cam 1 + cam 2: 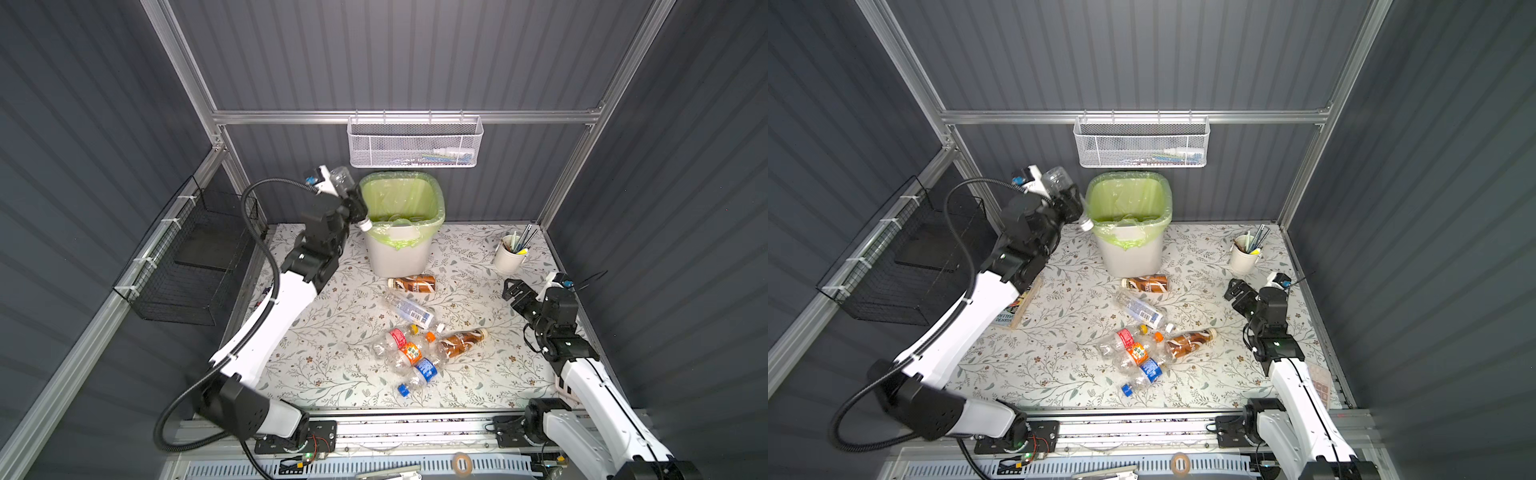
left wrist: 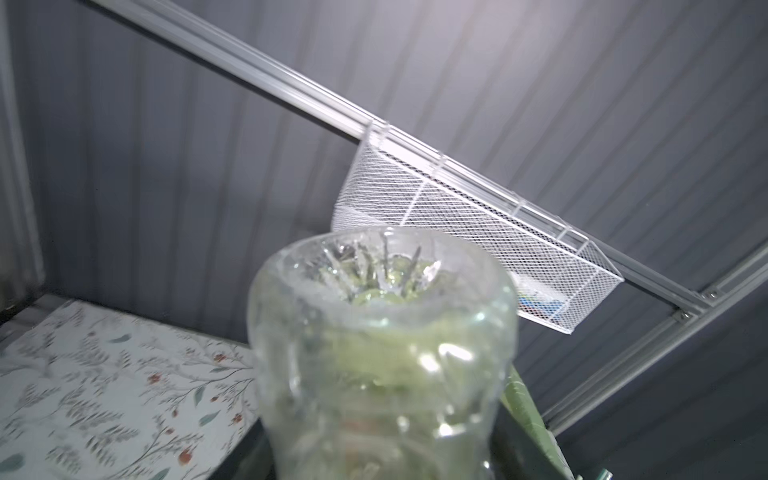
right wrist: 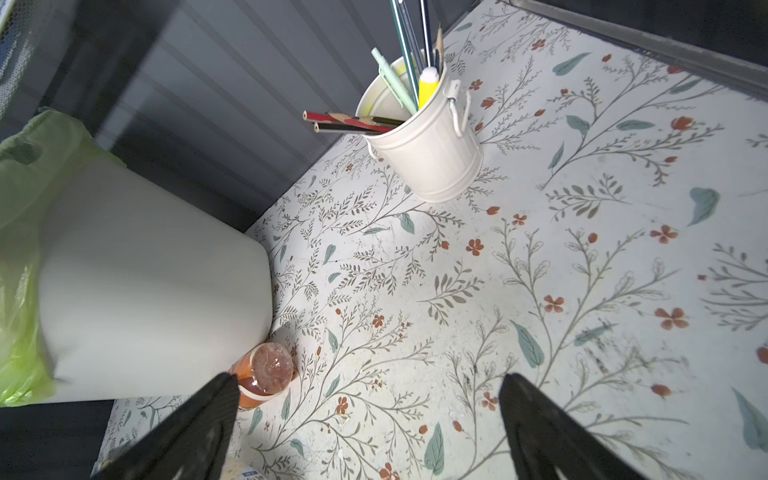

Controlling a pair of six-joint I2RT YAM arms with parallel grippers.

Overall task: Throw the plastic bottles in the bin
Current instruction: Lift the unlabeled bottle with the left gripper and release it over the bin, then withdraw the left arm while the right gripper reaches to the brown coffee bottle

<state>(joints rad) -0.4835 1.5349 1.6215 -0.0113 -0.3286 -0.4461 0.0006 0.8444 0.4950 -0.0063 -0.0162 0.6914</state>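
Observation:
My left gripper (image 1: 353,204) is raised beside the left rim of the bin (image 1: 401,253) and is shut on a clear plastic bottle (image 1: 341,178). The bottle tilts with its white cap (image 1: 365,225) down at the green-lined rim. In the left wrist view the bottle's base (image 2: 382,332) fills the lower middle and hides the jaws. Several more plastic bottles lie on the table: a brown-labelled one (image 1: 413,284) at the bin's foot, a white-labelled one (image 1: 409,309), and a cluster (image 1: 415,357) in the middle. My right gripper (image 1: 510,287) hovers open and empty at the right, fingers (image 3: 216,407) wide apart.
A white cup of pens (image 1: 510,255) stands at the back right, close to my right gripper. A white mesh basket (image 1: 415,143) hangs on the back rail above the bin. A black wire basket (image 1: 187,266) hangs on the left wall. A book (image 1: 1017,309) lies under my left arm.

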